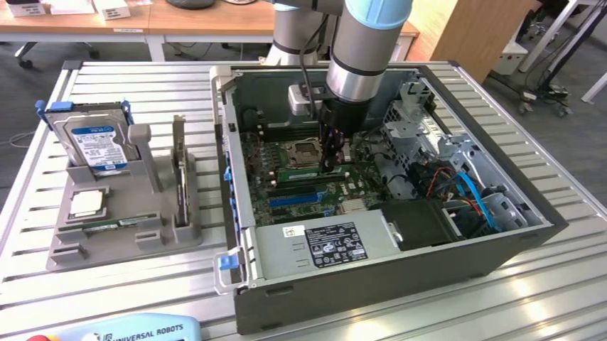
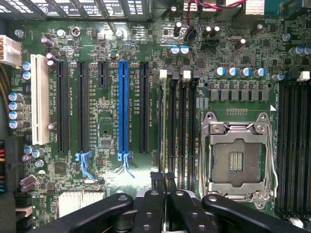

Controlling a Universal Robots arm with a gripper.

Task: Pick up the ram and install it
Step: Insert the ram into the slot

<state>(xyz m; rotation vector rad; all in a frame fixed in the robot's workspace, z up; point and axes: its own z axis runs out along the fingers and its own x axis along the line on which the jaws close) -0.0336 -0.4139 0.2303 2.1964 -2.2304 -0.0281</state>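
Observation:
My gripper [image 1: 329,153] reaches down into the open computer case [image 1: 379,284], just over the motherboard. In the wrist view its black fingers [image 2: 156,204] stand close together, shut on a thin dark strip seen edge-on, which I take to be the ram [image 2: 165,177]. It runs along one of the black memory slots [image 2: 177,131], next to the open processor socket [image 2: 236,155]. Whether its lower edge touches a slot is hidden. Another green ram [image 1: 102,226] stands on its long edge in the grey holder [image 1: 142,234] on the exterior view's left.
The grey holder also carries a blue-labelled hard drive [image 1: 98,142] and a square silver chip [image 1: 85,204]. Inside the case are a power supply [image 1: 323,245], blue cables [image 1: 474,195] and a drive cage [image 1: 417,121]. A blue expansion slot [image 2: 123,111] lies beside the memory slots.

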